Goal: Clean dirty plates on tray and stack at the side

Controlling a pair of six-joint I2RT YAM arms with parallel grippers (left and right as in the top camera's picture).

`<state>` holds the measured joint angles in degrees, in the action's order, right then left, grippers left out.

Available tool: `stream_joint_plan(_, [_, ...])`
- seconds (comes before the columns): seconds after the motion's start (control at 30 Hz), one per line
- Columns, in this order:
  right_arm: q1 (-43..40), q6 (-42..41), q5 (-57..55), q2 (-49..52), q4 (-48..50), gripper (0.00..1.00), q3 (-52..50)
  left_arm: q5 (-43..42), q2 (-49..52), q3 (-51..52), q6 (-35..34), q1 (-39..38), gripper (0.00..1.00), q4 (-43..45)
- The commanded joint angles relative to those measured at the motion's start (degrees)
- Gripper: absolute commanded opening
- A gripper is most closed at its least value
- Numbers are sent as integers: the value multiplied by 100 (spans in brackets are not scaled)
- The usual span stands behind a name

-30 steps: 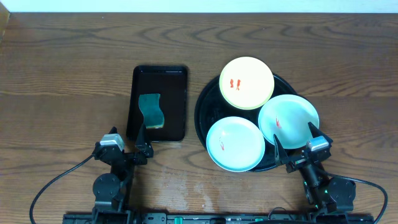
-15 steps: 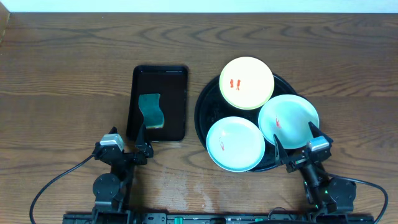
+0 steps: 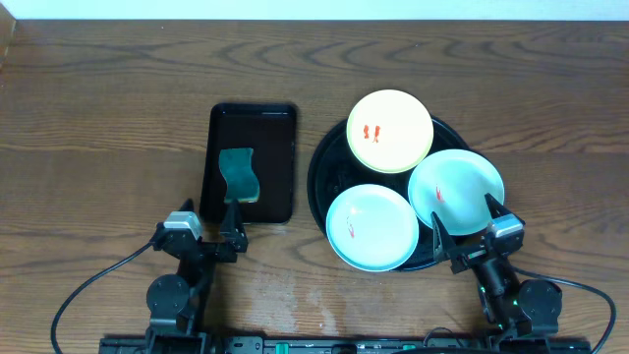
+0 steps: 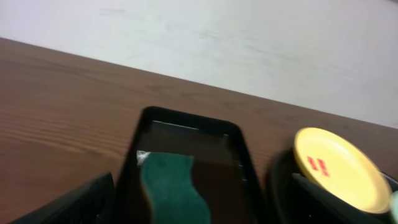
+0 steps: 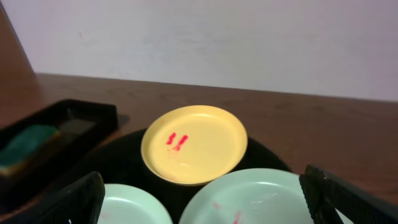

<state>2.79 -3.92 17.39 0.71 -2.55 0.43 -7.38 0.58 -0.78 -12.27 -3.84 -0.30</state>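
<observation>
The round black tray (image 3: 319,177) holds three plates. The pale yellow plate (image 3: 389,130) with two red smears is at the back. One mint-green plate (image 3: 456,190) is at the right and another (image 3: 371,227) at the front; both have small red smears. My right gripper (image 3: 468,228) is open and empty at the tray's front right edge. In the right wrist view its fingers (image 5: 211,208) frame the yellow plate (image 5: 196,143) and both mint plates (image 5: 261,196) (image 5: 134,205). My left gripper (image 3: 208,231) is open and empty, just in front of the rectangular tray.
A small rectangular black tray (image 3: 275,162) left of the round tray holds a green sponge (image 3: 239,175). In the left wrist view the sponge (image 4: 171,186) lies between my open fingers (image 4: 199,211), with the yellow plate (image 4: 339,168) to the right. Bare wooden table surrounds both trays.
My left gripper has shifted slightly to the right, toward the rectangular tray's front edge. The right gripper and the plates have not moved.
</observation>
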Motion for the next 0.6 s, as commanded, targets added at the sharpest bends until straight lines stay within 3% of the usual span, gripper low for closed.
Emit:
stream_joint_plan(0.0, [-46, -741, 120, 2, 0, 99, -11, -691, -35, 28, -155, 28, 88, 2])
stream_joint_plan(0.13, [-46, -852, 474, 7, 31, 99, 240, -717, -28, -400, -151, 28, 88, 186])
stream_joint_plan(0.33, [-46, -621, 603, 538, -367, 99, 1576, -590, 669, -1685, -129, 28, 88, -33])
stream_joint_plan(0.57, [-46, -413, 734, 2747, -2260, 99, 3832, -855, 2848, -3930, -129, 26, 88, -2087])
